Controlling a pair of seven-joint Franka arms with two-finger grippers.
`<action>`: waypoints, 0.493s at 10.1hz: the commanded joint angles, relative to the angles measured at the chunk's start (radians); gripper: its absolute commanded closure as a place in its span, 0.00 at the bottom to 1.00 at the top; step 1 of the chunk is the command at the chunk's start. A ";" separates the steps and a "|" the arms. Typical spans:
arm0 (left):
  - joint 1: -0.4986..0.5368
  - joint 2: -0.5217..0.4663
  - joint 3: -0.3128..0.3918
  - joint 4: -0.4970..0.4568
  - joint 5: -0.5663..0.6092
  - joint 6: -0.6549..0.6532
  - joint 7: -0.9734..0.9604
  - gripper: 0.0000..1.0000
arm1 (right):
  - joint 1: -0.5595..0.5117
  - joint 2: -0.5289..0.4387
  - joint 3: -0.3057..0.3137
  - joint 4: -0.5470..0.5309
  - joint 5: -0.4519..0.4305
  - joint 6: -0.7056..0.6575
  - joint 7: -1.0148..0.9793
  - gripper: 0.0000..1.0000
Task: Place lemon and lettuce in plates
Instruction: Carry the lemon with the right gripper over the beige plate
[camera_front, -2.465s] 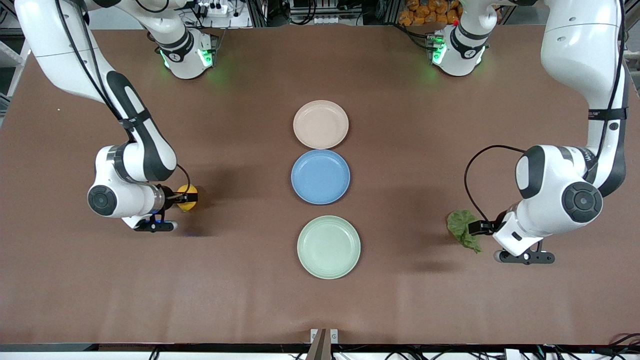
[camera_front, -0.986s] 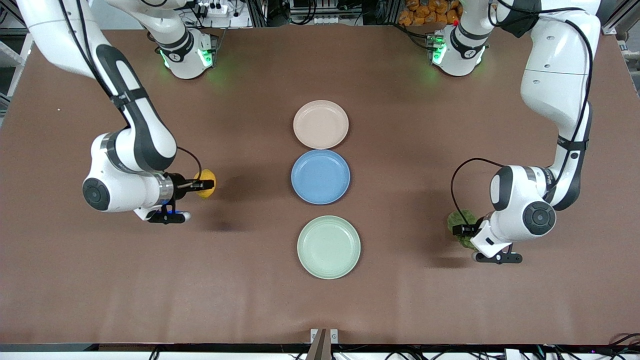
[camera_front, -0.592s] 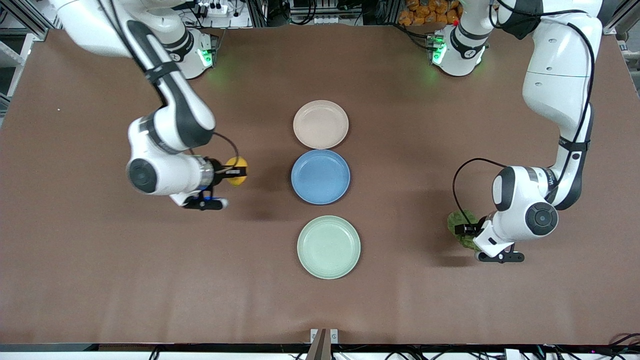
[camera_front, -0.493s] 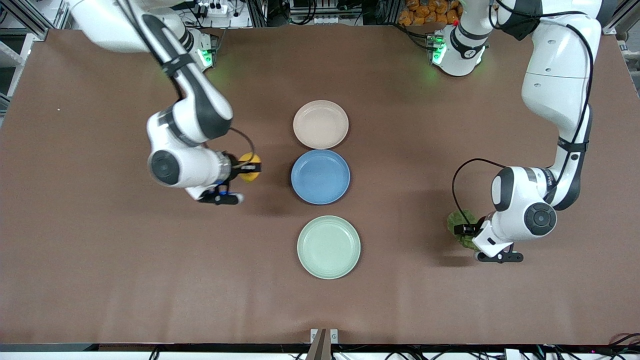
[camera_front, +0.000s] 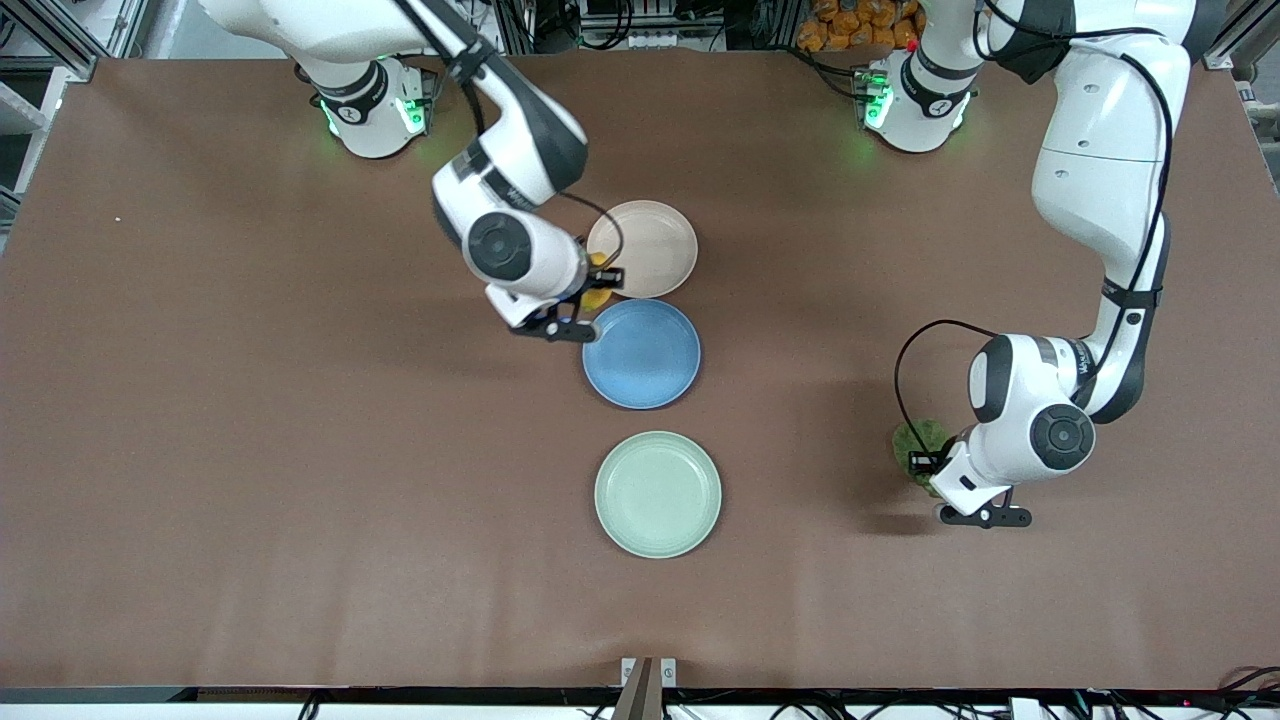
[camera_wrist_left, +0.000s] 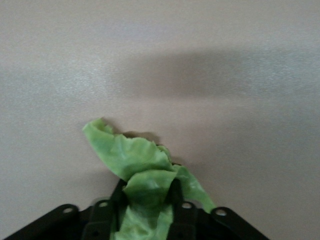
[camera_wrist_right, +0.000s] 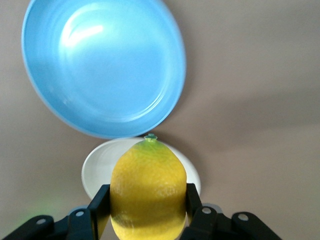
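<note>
A: Where is the right gripper (camera_front: 600, 283) sitting?

B: It is hanging in the air over the edge of the beige-pink plate (camera_front: 655, 240), at the side toward the right arm's end of the desk (camera_front: 250, 500), just by the rim of the blue plate (camera_front: 645, 365). Its fingers (camera_wrist_right: 98, 204) are clamping the lemon (camera_wrist_right: 148, 190) between them; in the right wrist view the fruit is filling the gap from one finger to the other.

A: And the left gripper (camera_front: 925, 464)?

B: It is reaching down at the lettuce (camera_wrist_left: 137, 172), toward the left arm's end of the desk, well apart from the plates. In the left wrist view the leaf is bunching up between the two fingers (camera_wrist_left: 104, 220), so they are gripping it. Whether the leaf is touching the desk or hanging just above it, I cannot quite tell.

A: How are the plates lying?

B: In a row down the middle of the desk. The beige-pink one is lying farthest from the front camera, the blue one is lying just beside it, nearly rim to rim, and the mint green plate (camera_front: 657, 494) is lying nearest the camera, a little apart from the blue one
</note>
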 joint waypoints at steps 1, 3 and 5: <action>0.012 -0.011 0.007 0.017 0.029 0.011 -0.008 1.00 | 0.059 0.002 -0.006 -0.041 0.011 0.061 0.098 1.00; 0.003 -0.022 0.007 0.019 0.029 0.011 -0.012 1.00 | 0.098 0.003 -0.006 -0.072 0.011 0.070 0.123 1.00; -0.003 -0.031 0.001 0.039 0.027 0.008 -0.015 1.00 | 0.118 0.014 -0.008 -0.083 0.011 0.092 0.123 1.00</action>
